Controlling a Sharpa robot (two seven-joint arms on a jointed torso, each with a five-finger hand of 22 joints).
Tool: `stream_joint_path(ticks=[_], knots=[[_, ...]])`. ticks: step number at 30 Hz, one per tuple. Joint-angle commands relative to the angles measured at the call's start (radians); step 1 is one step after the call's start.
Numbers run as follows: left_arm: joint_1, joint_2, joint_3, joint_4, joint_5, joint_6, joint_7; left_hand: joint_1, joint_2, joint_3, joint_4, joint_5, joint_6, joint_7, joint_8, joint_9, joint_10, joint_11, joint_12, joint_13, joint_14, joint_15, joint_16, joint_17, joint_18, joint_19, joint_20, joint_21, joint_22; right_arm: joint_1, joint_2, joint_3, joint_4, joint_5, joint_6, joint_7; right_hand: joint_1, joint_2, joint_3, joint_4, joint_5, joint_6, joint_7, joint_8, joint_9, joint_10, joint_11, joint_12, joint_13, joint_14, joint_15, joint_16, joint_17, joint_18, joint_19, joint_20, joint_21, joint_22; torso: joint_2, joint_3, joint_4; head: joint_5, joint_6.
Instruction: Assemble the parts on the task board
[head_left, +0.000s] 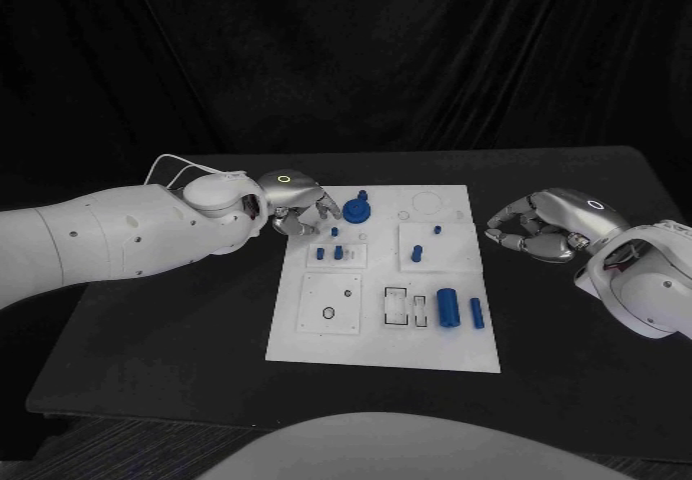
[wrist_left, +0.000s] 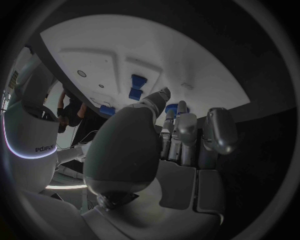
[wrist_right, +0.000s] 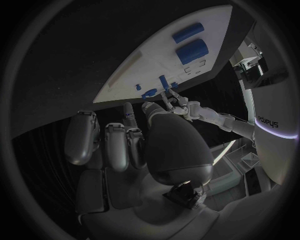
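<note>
The white task board (head_left: 382, 350) lies mid-table. A round blue part (head_left: 358, 210) with a peg on top stands near its far edge, and small blue pegs (head_left: 336, 232) stand in the blocks in front of it. A thick blue cylinder (head_left: 447, 307) and a thin one (head_left: 476, 313) lie side by side near the right edge. My left hand (head_left: 296, 205) hovers over the board's far left corner, fingers pointing down just left of the round part, with nothing held. In the left wrist view a bit of blue (wrist_left: 172, 107) shows past the fingertips (wrist_left: 164, 95). My right hand (head_left: 545, 228) hangs off the board's right edge, loosely curled and empty.
Two more blue pegs (head_left: 417, 251) stand in a raised white block right of centre. A square plate with a hole (head_left: 330, 303) and a slotted frame (head_left: 404, 306) take up the board's near half. Black table (head_left: 159, 340) surrounds the board on all sides.
</note>
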Motion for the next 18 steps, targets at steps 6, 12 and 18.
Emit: stream_joint_path(ticks=[6,12,18], knots=[[-0.001,-0.039,0.001,-0.035,0.302,-0.096,0.161,0.033,0.032,-0.068,0.009,0.0,0.019,0.036,0.004,-0.013,-0.361,-0.039,0.085,0.03,-0.55,0.076,-0.508,-0.39,0.064,-0.552,0.042,-0.675,-0.026,0.02,-0.008,0.001,0.017,-0.009,-0.072,0.024,0.085,-0.04,0.033,-0.044,-0.031,0.011,0.005,-0.003,-0.005,-0.039,0.008,-0.121,0.049,0.061,0.006,-0.034,0.046,0.009,-0.003,0.003,-0.033,0.158,0.003,-0.0005,0.0023,-0.015,0.005],[-0.001,-0.069,0.001,-0.049,0.58,-0.08,0.432,-0.021,0.013,-0.3,0.175,0.015,0.011,0.024,0.0,-0.022,-0.556,-0.068,0.178,0.015,-0.81,0.085,-0.716,-0.511,0.046,-0.789,0.056,-0.902,-0.126,0.066,0.007,0.001,0.02,-0.022,-0.127,0.045,0.131,-0.072,0.071,-0.049,-0.052,0.023,0.007,-0.004,-0.009,-0.363,0.009,-0.488,-0.382,0.029,0.007,-0.128,-0.071,0.032,-0.051,0.006,-0.17,0.116,0.003,-0.0002,0.0004,-0.026,0.029],[-0.001,-0.071,0.001,-0.043,0.828,0.041,0.57,-0.126,0.029,-0.491,0.176,0.023,-0.103,-0.015,-0.01,-0.049,-0.813,-0.114,0.074,-0.083,-1.117,0.048,-1.076,-0.726,0.018,-1.079,0.068,-1.039,-0.27,0.108,0.032,0.001,0.011,-0.042,-0.103,0.037,0.171,-0.1,0.118,-0.053,-0.036,0.013,0.016,-0.013,-0.014,-0.554,0.016,-0.746,-0.617,-0.003,0.015,-0.188,-0.141,0.047,-0.088,0.012,-0.275,0.086,0.002,-0.0003,0.0027,-0.03,0.045]])
